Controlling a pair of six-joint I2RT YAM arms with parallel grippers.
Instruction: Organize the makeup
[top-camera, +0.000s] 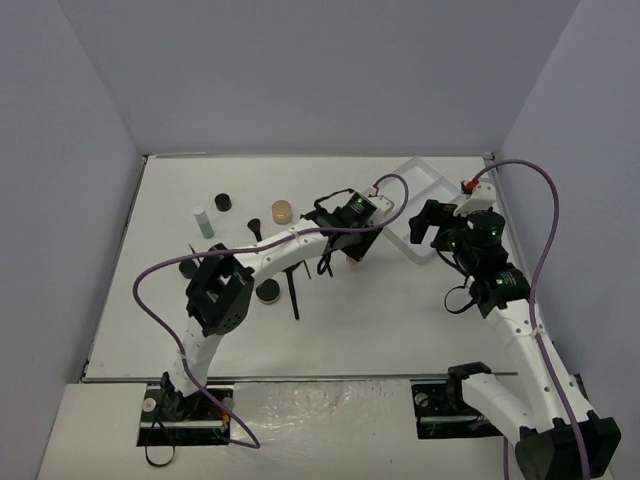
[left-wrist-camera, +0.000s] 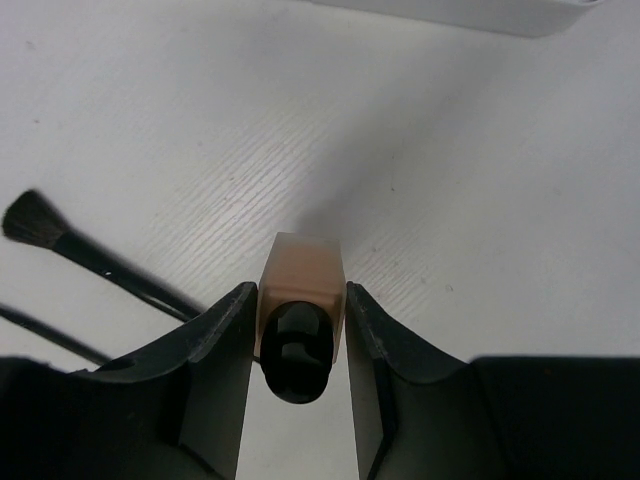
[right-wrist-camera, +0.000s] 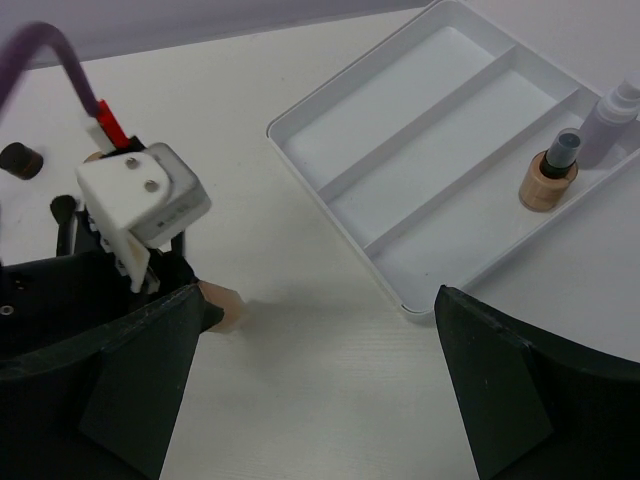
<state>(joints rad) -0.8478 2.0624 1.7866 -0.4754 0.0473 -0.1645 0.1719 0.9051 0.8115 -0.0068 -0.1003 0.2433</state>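
My left gripper (left-wrist-camera: 298, 292) is shut on a tan bottle (left-wrist-camera: 302, 268) with a black cap, held just above the table. From above, this left gripper (top-camera: 356, 248) is at mid-table, just left of the white divided tray (top-camera: 417, 178). My right gripper (right-wrist-camera: 330, 370) is open and empty over bare table by the tray's near corner (right-wrist-camera: 412, 305). In the tray's end compartment stand a tan bottle with a black cap (right-wrist-camera: 546, 178) and a lilac bottle (right-wrist-camera: 612, 122). The held bottle's tip (right-wrist-camera: 224, 306) also shows in the right wrist view.
On the left of the table are a green bottle (top-camera: 204, 222), a black pot (top-camera: 222, 202), a tan jar (top-camera: 282, 211), another black pot (top-camera: 268, 290) and a thin black pencil (top-camera: 293, 296). A black brush (left-wrist-camera: 42, 226) lies beside my left gripper.
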